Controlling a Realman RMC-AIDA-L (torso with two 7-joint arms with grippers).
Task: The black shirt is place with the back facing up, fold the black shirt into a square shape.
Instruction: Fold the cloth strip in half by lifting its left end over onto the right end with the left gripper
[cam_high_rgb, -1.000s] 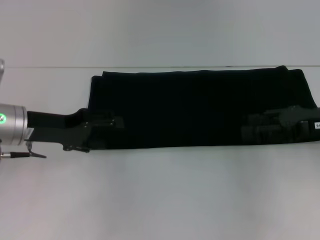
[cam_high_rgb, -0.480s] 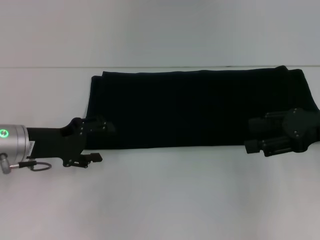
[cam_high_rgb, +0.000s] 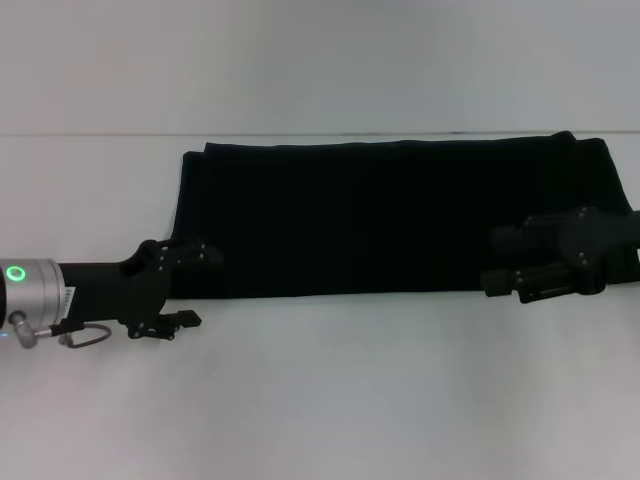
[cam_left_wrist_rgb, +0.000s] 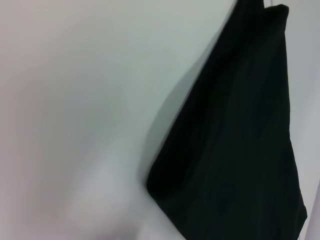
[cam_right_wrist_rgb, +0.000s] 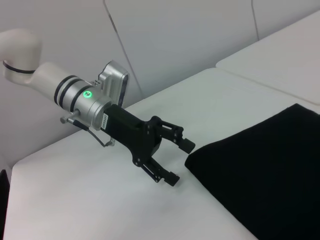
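Already the black shirt (cam_high_rgb: 400, 215) is seen laid out on the white desk (cam_high_rgb: 320, 400) as a long flat band running from side to side, its sleeves no longer showing, so the lengthwise folds are judged to be done. What is judged to be left is the folding of this band across its length, perhaps more than once, until a square is reached. The left gripper (cam_high_rgb: 190, 285) is held at the near corner of the shirt's left end, with its fingers (cam_right_wrist_rgb: 185, 145) spread apart, as is shown clearly in the right wrist view; one finger is seen over the edge of the cloth and the other over bare desk, and nothing is gripped. The right gripper (cam_high_rgb: 500, 262) is held over the shirt's right end near the front edge, its fingers also apart and empty, though black on black makes their contact with the cloth impossible to tell. In the left wrist view only the shirt's end and the desk are shown.
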